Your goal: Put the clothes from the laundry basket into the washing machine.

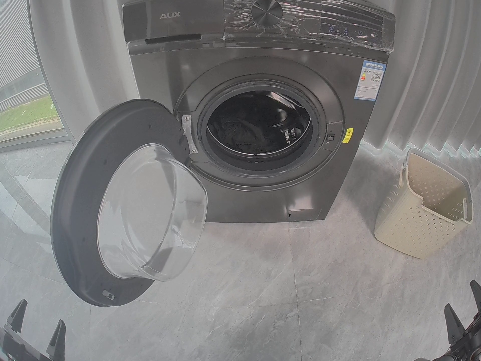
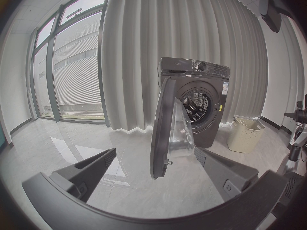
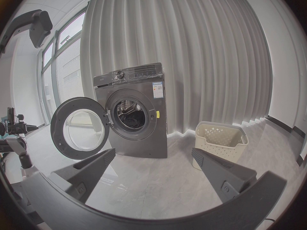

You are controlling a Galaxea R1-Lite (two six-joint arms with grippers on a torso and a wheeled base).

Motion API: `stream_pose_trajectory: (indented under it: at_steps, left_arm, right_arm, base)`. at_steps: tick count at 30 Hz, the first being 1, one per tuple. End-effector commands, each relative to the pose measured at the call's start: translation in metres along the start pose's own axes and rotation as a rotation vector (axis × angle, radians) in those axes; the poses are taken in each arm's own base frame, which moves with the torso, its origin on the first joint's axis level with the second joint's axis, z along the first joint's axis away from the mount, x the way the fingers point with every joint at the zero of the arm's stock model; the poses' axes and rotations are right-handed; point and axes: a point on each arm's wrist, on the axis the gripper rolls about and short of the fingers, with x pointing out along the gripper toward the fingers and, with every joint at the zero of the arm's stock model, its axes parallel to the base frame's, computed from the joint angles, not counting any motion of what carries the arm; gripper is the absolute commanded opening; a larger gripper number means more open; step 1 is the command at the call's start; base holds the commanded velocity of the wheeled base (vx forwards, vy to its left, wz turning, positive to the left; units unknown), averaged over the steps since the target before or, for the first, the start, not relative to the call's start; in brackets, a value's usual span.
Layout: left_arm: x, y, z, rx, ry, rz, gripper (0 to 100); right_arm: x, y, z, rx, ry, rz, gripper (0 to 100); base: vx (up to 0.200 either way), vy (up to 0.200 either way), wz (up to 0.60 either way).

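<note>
Head view: dark clothes (image 1: 250,131) lie in the drum of the washing machine (image 1: 300,196); the laundry basket (image 1: 401,221) looks empty.
Left wrist view: left gripper (image 2: 155,150) spread, holding nothing.
Right wrist view: right gripper (image 3: 153,150) likewise spread. Expect soft, light fabric; you should pinch a bunched fold.

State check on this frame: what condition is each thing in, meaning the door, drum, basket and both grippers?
Door: swung wide open.
Drum: holds dark clothes.
Basket: upright, empty.
Left gripper: open, empty.
Right gripper: open, empty.
</note>
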Motion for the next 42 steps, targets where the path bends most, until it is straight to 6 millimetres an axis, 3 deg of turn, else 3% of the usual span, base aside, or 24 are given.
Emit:
stream_pose_trajectory:
  at_steps: [1, 14, 18, 26, 32, 38, 42]
  left_arm:
    - [0.000, 0.000, -0.005, 0.000, 0.004, 0.001, 100]
    - [0.000, 0.000, -0.002, 0.024, -0.022, 0.001, 100]
    - [-0.013, 0.000, 0.059, 0.007, -0.226, -0.014, 100]
    - [0.006, 0.002, 0.107, 0.002, -0.163, -0.098, 100]
    - [0.024, 0.000, 0.135, 0.003, -0.126, -0.110, 100]
    - [0.051, -0.002, 0.148, 0.019, -0.041, -0.125, 100]
    - [0.080, -0.005, 0.156, 0.031, 0.039, -0.133, 100]
  right_arm:
    - [0.001, 0.000, -0.004, 0.002, 0.013, 0.000, 100]
    - [0.001, 0.000, -0.004, 0.002, 0.013, 0.001, 100]
    - [0.001, 0.000, -0.005, 0.003, 0.013, 0.000, 100]
    - [0.001, 0.000, -0.005, 0.003, 0.013, -0.002, 100]
    - [0.001, 0.000, -0.005, 0.005, 0.013, -0.003, 100]
    - [0.001, 0.000, -0.005, 0.003, 0.013, -0.003, 100]
    - [0.001, 0.000, -0.005, 0.003, 0.013, -0.002, 100]
  base:
    - [0.000, 0.000, 0.00]
    - [0.000, 0.000, 0.00]
    - [0.000, 0.000, 0.00]
    - [0.000, 0.000, 0.00]
    - [0.000, 0.000, 0.00]
    - [0.000, 0.000, 0.00]
    - [0.000, 0.000, 0.00]
